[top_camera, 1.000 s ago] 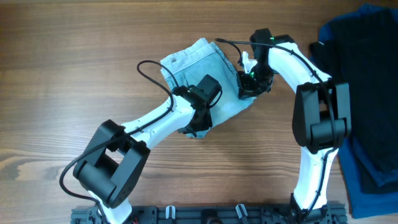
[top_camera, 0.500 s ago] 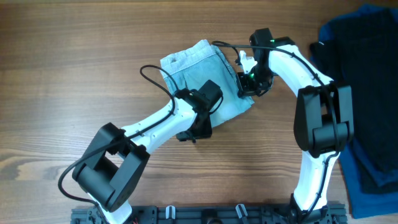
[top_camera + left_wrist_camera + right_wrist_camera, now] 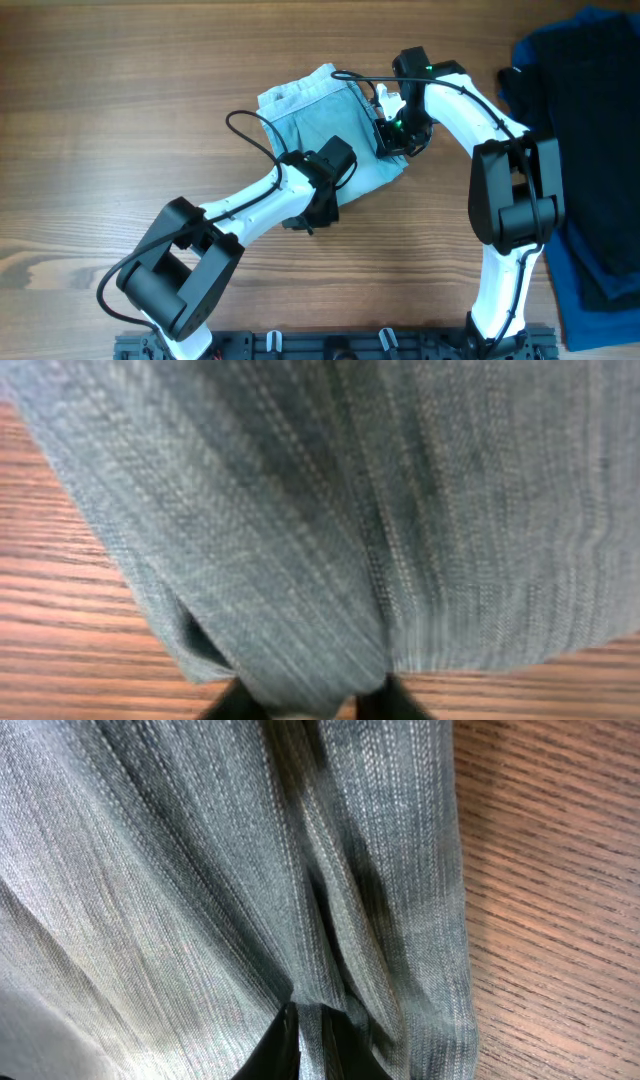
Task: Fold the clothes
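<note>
- Overhead: bright and even, lit from above; no glare on table.
- Soft, short shadows under arms, close to their edges.
- Dark garments at right nearly black, folds hard to read.
- Left wrist: very close on shorts; soft throughout, most blurred along bottom edge, weave readable mid-frame only.
- Right wrist: sharper; weave crisp, deep shade inside folds.
- Same view: warm sheen on table at right; pale, unfocused patch in bottom-left corner.

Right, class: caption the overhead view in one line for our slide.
Left tool and right tool pinch light blue denim shorts on a wooden table, dark garments alongside.
</note>
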